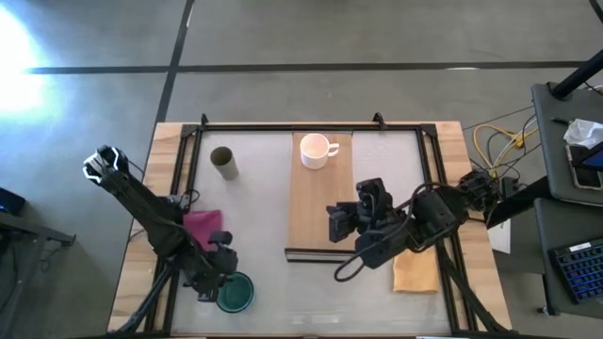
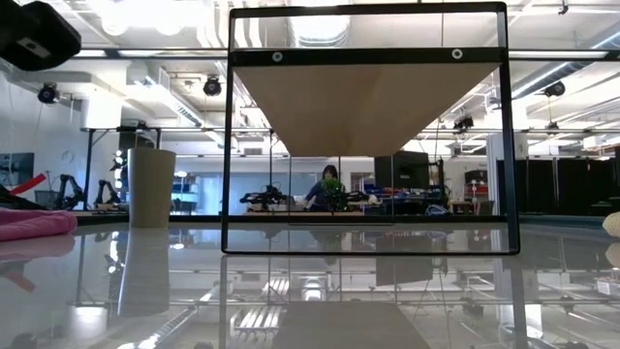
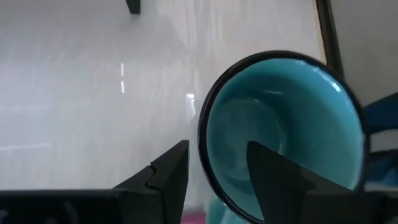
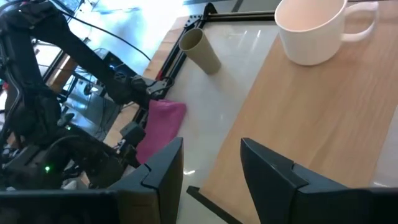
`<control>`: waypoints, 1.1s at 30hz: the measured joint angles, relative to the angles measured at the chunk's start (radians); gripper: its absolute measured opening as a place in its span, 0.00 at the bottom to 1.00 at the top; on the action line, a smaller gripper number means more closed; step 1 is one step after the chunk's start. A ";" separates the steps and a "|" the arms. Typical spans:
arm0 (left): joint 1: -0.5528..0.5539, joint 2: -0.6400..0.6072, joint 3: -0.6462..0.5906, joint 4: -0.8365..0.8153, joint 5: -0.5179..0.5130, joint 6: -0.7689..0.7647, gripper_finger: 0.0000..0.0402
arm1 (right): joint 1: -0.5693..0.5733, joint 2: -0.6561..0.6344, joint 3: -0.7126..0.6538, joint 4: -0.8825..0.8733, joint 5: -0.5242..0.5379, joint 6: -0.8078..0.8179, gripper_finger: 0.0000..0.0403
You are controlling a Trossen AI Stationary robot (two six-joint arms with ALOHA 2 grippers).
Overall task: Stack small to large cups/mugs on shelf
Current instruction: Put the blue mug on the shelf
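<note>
While the white mug (image 1: 317, 150) is sitting upright on the far part of the shelf (image 1: 320, 202), with its handle pointing toward the right side of the table, the other two vessels are resting off the plank, so by my reading the stacking is barely begun. The teal mug (image 1: 236, 293) is standing near the table's front edge on the left, and the left gripper (image 1: 209, 286) is hovering right at it with its jaws parted; in the left wrist view one finger (image 3: 277, 180) is reaching inside the rim of that mug while the other is staying outside, straddling the wall without visibly pinching it. The olive cup (image 1: 223, 162) is standing alone near the far left corner, well apart from everything else. The right gripper (image 1: 340, 224) is hanging over the near half of the shelf, fingers spread and gripping nothing, pointed toward the left side of the table. A pink cloth (image 1: 202, 227) is lying beside the left arm and a yellow cloth (image 1: 415, 273) beside the right. Remaining work, judged from this layout, is bringing the teal mug and the olive cup to the plank and nesting the vessels by size.
</note>
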State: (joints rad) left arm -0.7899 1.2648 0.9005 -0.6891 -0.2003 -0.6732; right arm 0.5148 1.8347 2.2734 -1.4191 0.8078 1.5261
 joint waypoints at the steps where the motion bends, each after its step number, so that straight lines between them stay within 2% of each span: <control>1: 0.004 0.008 0.000 0.001 0.007 0.015 0.37 | 0.000 0.000 0.000 0.000 0.000 0.000 0.38; 14: 0.051 0.126 0.004 0.022 0.043 0.111 0.34 | 0.000 -0.001 -0.011 -0.012 0.001 0.001 0.38; 20: 0.057 0.127 0.004 0.025 0.044 0.119 0.25 | 0.005 -0.001 -0.055 -0.014 -0.006 0.053 0.38; 33: 0.070 0.104 0.010 0.048 0.068 0.360 0.04 | 0.047 -0.007 -0.095 -0.014 -0.025 0.151 0.38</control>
State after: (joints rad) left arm -0.7200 1.3689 0.9104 -0.6412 -0.1327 -0.3131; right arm 0.5618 1.8274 2.1780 -1.4327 0.7826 1.6775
